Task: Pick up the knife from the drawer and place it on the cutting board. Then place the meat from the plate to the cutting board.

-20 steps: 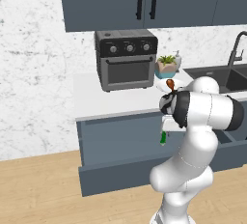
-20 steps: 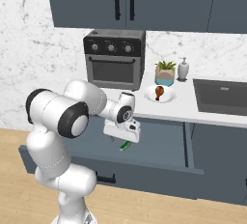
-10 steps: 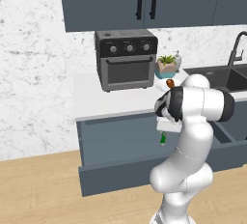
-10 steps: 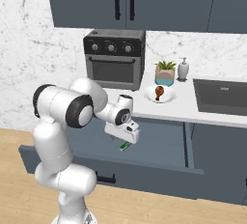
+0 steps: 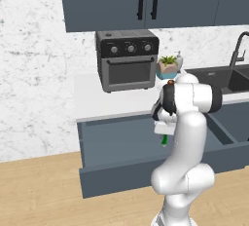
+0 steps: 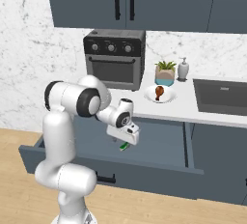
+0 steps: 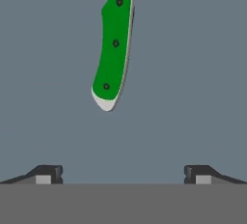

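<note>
Hand view is looking straight down on the knife (image 7: 114, 44), lying on the slate-blue floor of the open drawer (image 7: 193, 73), as the claw (image 7: 123, 174) hangs above it with its two dark tips spread wide and nothing between them. Over the last second the arm has been swinging across the drawer, its elbow shifting while the hand keeps hovering over the same green speck (a sign the approach is being lined up rather than finished). By this judgement the first step, the pick-up, is not yet made: the handle is sitting ahead of the tips, not between them, so the hand is still needing to move forward and descend.

The knife is showing a bright green handle with three dark rivets, edged in pale metal, its rounded butt pointing toward the claw; the blade is running out of the top of the picture. Right base view is showing the claw (image 6: 126, 138) poised over the drawer (image 6: 144, 167), while the meat (image 6: 158, 91) is waiting on the plate (image 6: 170, 97) on the counter (image 6: 212, 114).
</note>
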Available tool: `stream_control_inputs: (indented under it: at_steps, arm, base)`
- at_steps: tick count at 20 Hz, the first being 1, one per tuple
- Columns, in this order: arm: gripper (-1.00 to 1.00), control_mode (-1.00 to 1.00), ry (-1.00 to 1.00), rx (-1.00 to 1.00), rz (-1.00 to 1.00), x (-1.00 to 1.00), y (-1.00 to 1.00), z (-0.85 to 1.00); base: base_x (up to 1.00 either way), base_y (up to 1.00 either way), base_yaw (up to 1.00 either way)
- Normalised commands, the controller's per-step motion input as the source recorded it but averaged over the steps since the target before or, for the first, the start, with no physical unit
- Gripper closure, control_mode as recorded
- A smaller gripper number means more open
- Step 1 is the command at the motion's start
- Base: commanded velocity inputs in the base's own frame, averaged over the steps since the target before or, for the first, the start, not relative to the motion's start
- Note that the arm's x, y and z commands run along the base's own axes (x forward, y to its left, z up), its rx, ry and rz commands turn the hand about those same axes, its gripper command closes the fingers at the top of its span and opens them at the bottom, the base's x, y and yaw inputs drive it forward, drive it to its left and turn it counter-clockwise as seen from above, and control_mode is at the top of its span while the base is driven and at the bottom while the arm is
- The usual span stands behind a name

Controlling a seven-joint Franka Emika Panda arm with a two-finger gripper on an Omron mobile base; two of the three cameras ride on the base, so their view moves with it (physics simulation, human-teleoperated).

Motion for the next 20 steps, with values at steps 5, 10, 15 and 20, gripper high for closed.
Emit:
stream_control_inputs:
  at_steps: [5, 10, 15, 20]
  arm:
    - [-1.0, -1.0, 0.0, -0.01, 0.0, 0.44, 0.0, -0.39]
    - [-1.0, -1.0, 0.06, 0.0, 0.0, 0.4, -0.05, -0.31]
    - [-1.0, -1.0, 0.04, 0.0, 0.0, 0.32, -0.01, -0.32]
    - [-1.0, -1.0, 0.01, 0.0, 0.0, 0.2, 0.0, -0.42]
  base:
    - [0.0, 0.0, 0.0]
    - [0.0, 0.0, 0.0]
    - [0.0, 0.0, 0.0]
    - [0.0, 0.0, 0.0]
